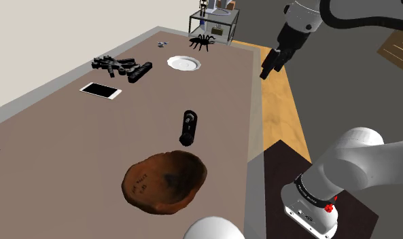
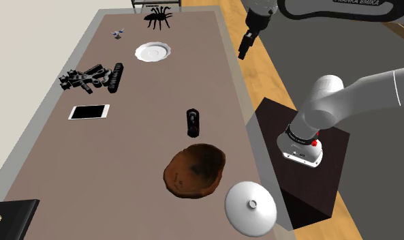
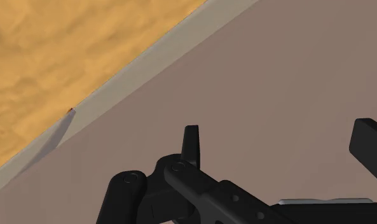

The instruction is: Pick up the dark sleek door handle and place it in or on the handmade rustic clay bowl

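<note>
Door handle [image 1: 187, 127], flat at mid-frame, long axis up-down toward bowl [image 1: 164, 180]. Sits down-left of claw [image 1: 271, 64], released and empty, above worktop's [image 1: 57, 156] right edge.

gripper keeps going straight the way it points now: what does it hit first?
Probably the bare table top, near its edge by the wood floor. The wrist view shows nothing else ahead of the gripper. Depth is unclear, so how close to the edge it would land is uncertain.

Both exterior views look down the table [image 1: 57, 156] from beside the stand [image 2: 323, 194]; wrist view close above it
</note>
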